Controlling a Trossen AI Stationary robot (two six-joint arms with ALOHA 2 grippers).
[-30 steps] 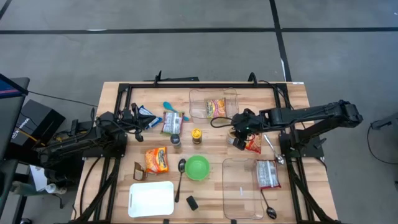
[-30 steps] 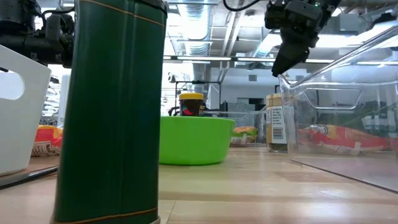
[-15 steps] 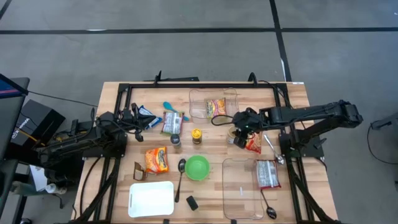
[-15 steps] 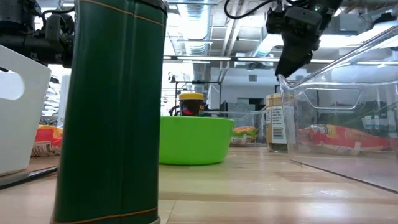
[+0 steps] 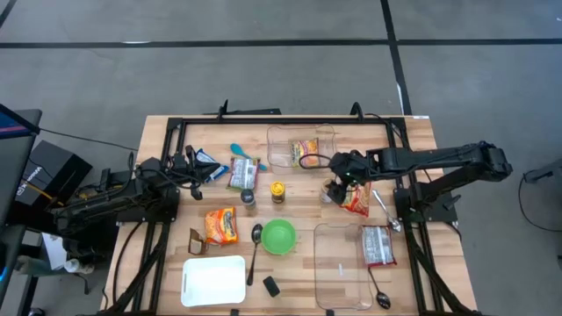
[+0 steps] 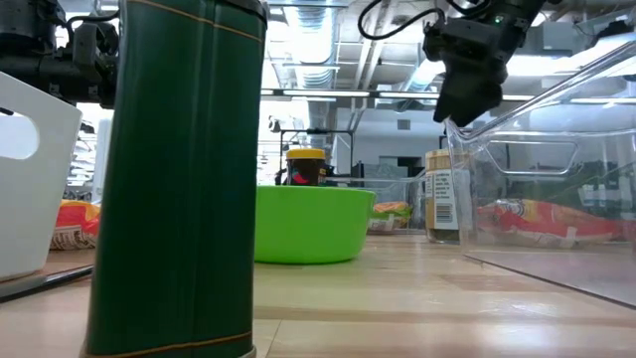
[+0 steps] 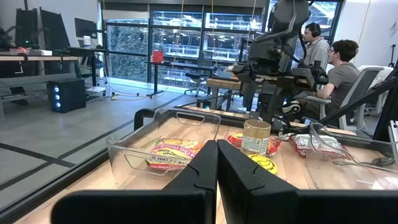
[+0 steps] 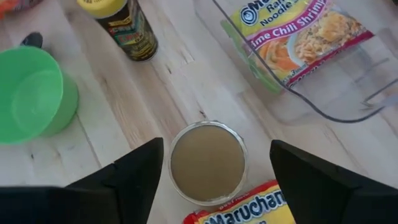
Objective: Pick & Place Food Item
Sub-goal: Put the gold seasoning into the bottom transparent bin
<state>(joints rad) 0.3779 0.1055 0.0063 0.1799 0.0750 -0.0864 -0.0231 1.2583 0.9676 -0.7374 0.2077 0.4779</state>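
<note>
Two dark robot arms work at a wooden table [image 5: 413,132] crowded with food items. From above, the right gripper [image 5: 338,180] hangs near the middle of the table, directly over a small jar [image 8: 208,163] that stands upright on the wood. In the right wrist view the two fingers [image 8: 134,171] are spread wide, one on each side of the jar and clear of it, so nothing is pinched; this spacing looks chosen so the fingers can drop around the jar's sides. The jar shows its round tan lid to the camera, so its long axis runs straight up from the table and its top faces the gripper. A Maruchan noodle packet [image 8: 249,208] lies just beside the jar and seems to touch it. A clear bin [image 8: 323,68] nearby holds another noodle packet [image 8: 292,37] lying flat, which suggests the bins are where food goes. A yellow-capped bottle [image 8: 121,28] and a green bowl [image 8: 34,93] stand apart from the jar, leaving the fingers room. The left gripper [image 7: 216,168] waits at the table's left edge with its fingers pressed together, empty. In the left wrist view, two seated people [image 7: 329,68] show in the room beyond
</note>
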